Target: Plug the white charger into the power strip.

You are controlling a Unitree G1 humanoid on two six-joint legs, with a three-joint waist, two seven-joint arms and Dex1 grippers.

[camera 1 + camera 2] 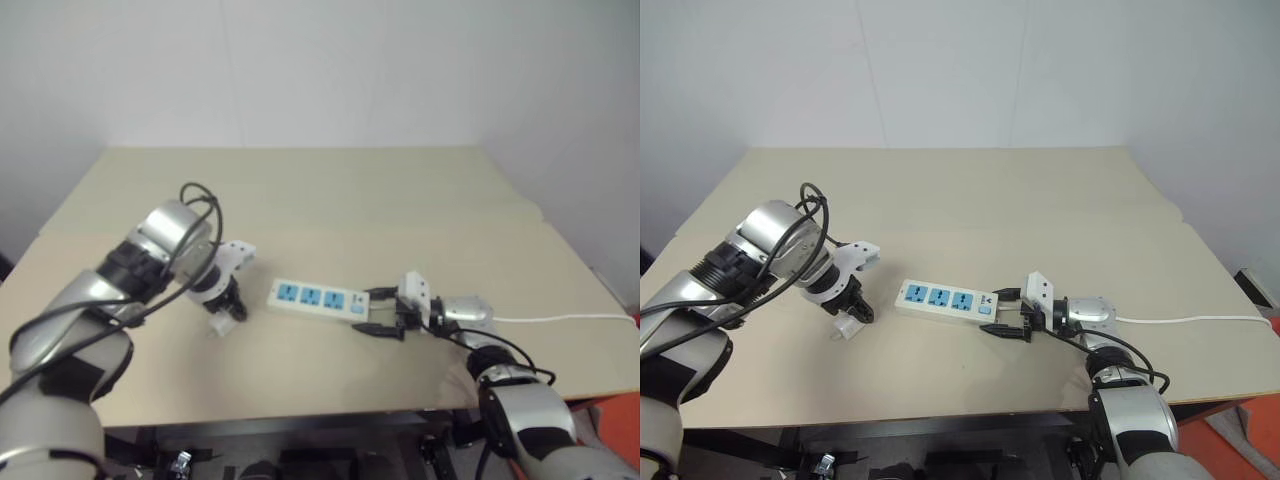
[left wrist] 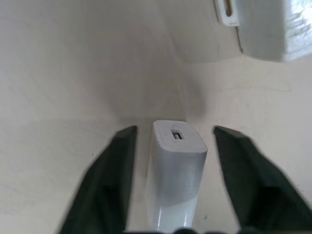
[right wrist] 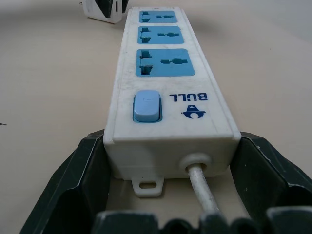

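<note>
Power strip [image 3: 168, 122] — white casing, three blue-faced sockets, a pale blue switch [image 3: 146, 106] and blue lettering; a white cord [image 1: 570, 319] is attached. Charger [image 2: 176, 170] — plain white, unpatterned. Table [image 1: 330, 200] — uniform pale beige. Both pairs of gripper fingers are finished in black.

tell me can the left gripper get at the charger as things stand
Likely yes: the left gripper already straddles the charger, a finger on each side with small gaps, nothing between them.

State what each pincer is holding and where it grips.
Only the right has a firm hold. The left pincer straddles the white charger with gaps. The right pincer grips the power strip's cord end.
</note>
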